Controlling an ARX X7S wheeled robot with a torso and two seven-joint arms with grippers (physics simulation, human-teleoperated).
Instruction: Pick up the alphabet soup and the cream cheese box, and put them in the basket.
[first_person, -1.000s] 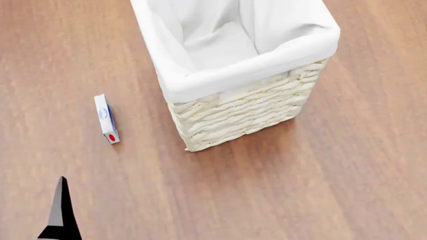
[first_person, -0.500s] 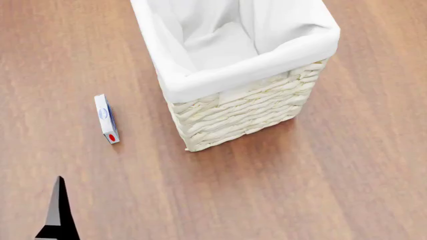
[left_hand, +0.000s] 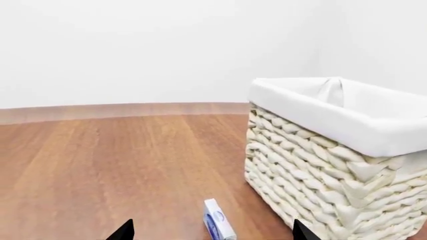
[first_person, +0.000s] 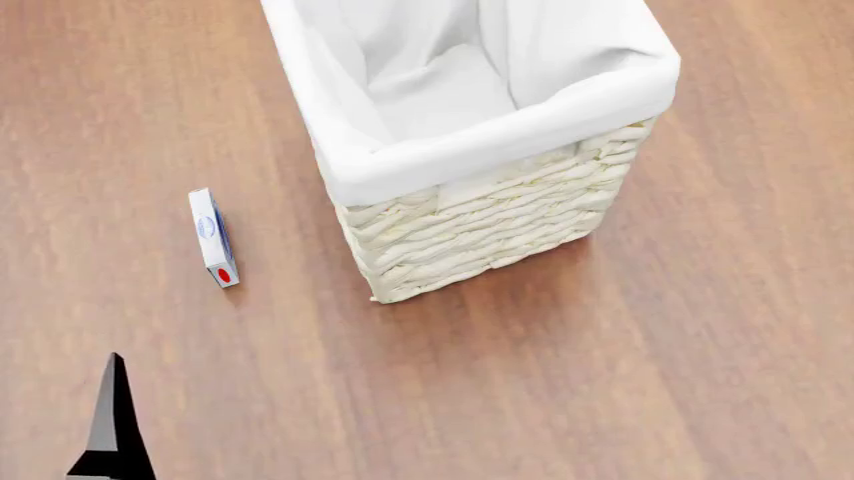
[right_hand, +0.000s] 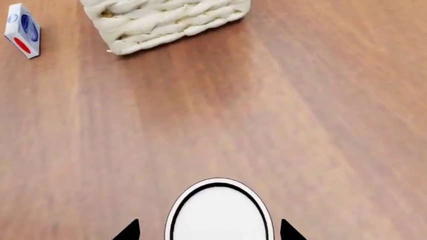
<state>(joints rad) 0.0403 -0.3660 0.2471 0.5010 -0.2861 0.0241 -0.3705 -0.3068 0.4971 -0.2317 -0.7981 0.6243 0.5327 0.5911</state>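
White cream cheese box (left_hand: 219, 227) stands ahead between the left pincer's (left_hand: 212, 231) parted tips; off-centre closing may topple it.

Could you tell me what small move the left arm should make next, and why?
Probably advance the left gripper forward and down toward the cream cheese box. Its jaws look open, the box stands on edge on the floor between the tips in the left wrist view, untouched, apart from the basket.
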